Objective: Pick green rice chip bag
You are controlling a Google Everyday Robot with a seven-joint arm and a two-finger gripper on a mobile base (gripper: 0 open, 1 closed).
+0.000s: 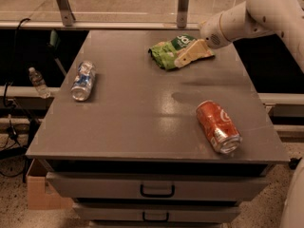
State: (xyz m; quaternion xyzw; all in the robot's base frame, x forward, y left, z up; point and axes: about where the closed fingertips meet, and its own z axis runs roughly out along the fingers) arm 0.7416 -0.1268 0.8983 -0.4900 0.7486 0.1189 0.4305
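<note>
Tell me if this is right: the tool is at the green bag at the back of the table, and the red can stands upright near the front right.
No: the camera view shows the red can lying on its side, not upright. It is near the front right of the table, and the tool is at the green bag at the back.

**No lettering can be read**

At the worktop's [142,118] 1 o'clock, white marks on the green rice chip bag's [164,57] dark round logo are illegible. The gripper [191,56] sits over its right side. The red can [217,126], at 4 o'clock, bears a white mark, possibly script.
</note>
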